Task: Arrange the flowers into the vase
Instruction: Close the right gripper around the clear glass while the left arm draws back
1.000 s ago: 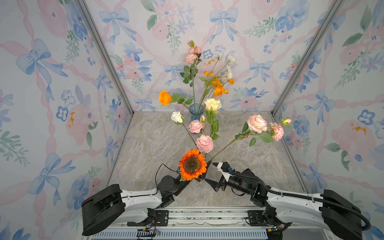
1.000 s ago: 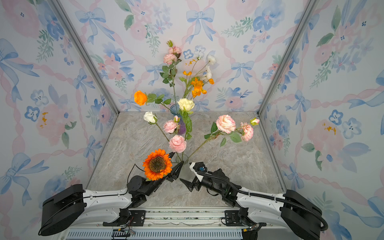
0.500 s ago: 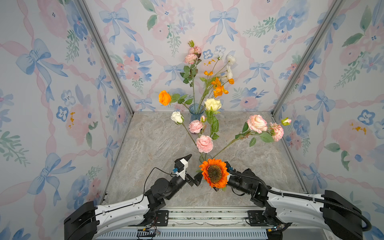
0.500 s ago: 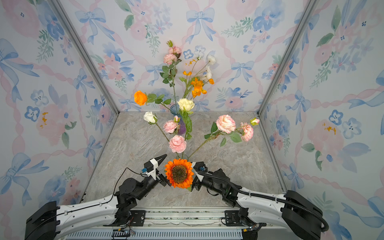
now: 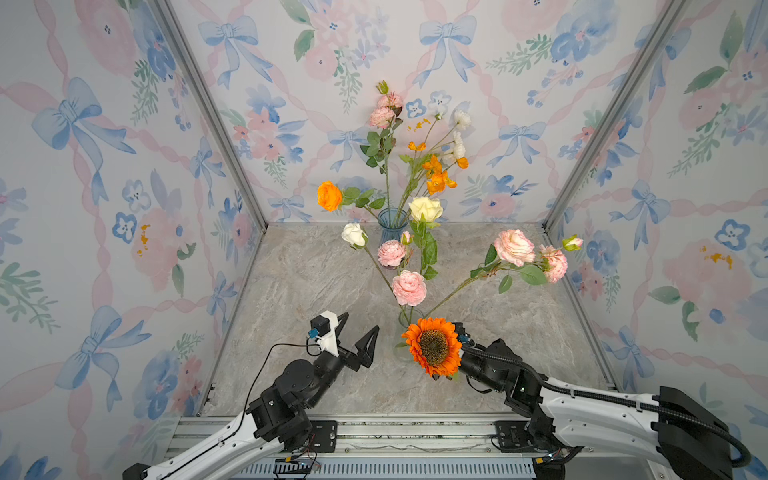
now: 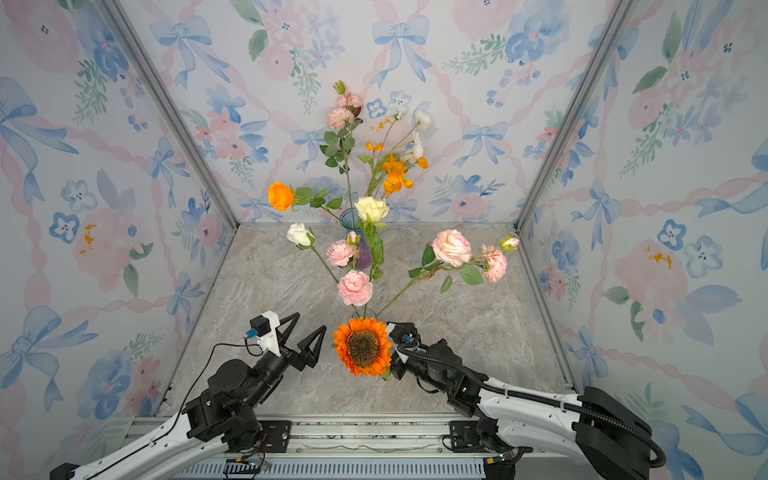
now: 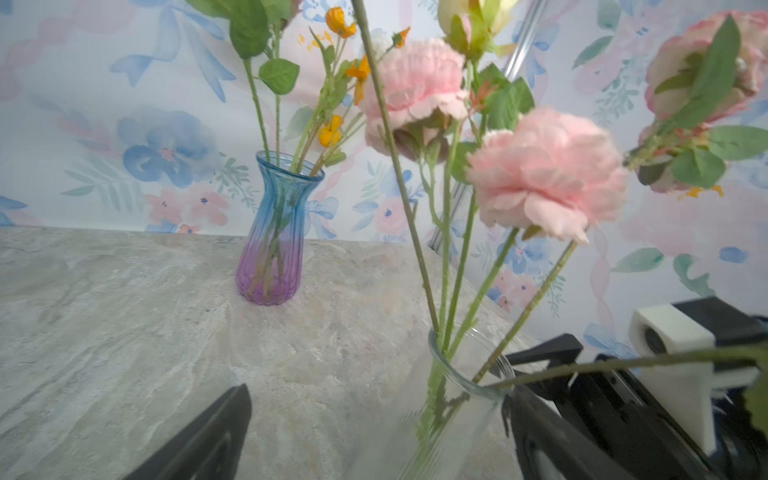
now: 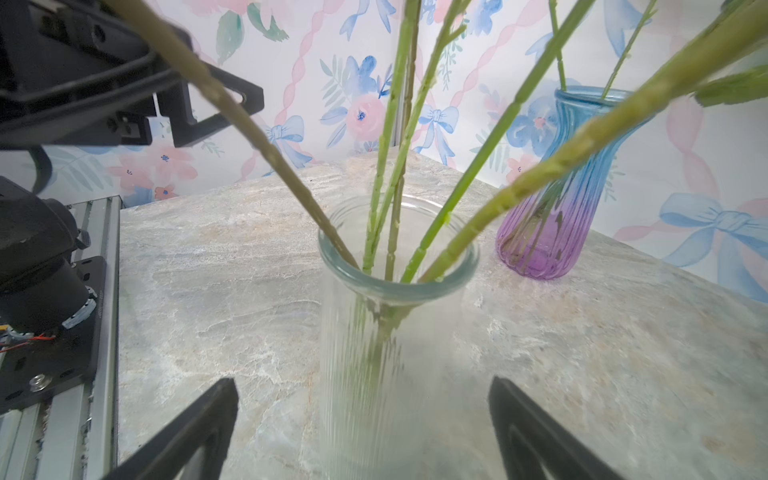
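Right end effector [image 8: 363,380] spread at clear vase [image 8: 395,291]; top views: behind sunflower [image 5: 434,347]

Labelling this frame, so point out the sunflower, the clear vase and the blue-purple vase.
sunflower [image 5: 434,347]: in a top view, on its dark seed centre.
clear vase [image 8: 374,395]: right wrist view, on its ribbed glass body.
blue-purple vase [image 7: 272,232]: left wrist view, on the middle of its body.
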Motion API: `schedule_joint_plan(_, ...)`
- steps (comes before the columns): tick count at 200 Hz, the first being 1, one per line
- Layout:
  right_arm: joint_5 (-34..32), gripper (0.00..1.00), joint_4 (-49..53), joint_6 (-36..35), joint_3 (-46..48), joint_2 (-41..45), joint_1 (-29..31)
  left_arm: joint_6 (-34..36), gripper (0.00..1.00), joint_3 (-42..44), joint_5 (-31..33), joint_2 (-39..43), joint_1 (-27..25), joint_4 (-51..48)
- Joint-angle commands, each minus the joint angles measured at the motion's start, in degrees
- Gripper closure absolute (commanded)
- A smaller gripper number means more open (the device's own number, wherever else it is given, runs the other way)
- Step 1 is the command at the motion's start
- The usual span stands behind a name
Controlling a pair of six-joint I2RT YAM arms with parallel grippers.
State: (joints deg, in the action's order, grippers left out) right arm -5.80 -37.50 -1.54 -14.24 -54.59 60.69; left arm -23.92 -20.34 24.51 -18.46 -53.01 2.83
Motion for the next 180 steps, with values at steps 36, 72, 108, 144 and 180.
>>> schedule_joint_plan(36, -7.26, 0.03, 3.60, -1.01, 0.49, 5.43, 2.11, -2.23, 0.02, -15.32, -29.86, -13.67, 8.43, -22.92)
schedule_joint_plan(72, -5.95, 0.03, -0.63, -1.76, -0.47, 0.59, 0.14, -4.89, 0.02, -15.07, -39.36, -20.92, 14.11, -22.69)
schedule_joint_plan(108, 0.53, 0.03, -6.32, -0.90, -2.25, -5.68, -2.74, -8.50, 0.02, -11.84, -45.67, -20.44, 18.88, -22.22)
schedule_joint_plan(144, 5.13, 0.03, -11.41, -0.58, -5.08, -12.10, -5.27, -10.06, 0.02, -10.33, -47.87, -17.35, 19.79, -20.61)
schedule_joint_plan(180, 7.36, 0.03, -16.03, 0.13, -7.28, -16.56, -7.24, -9.08, 0.02, -8.90, -50.48, -16.52, 19.94, -18.01)
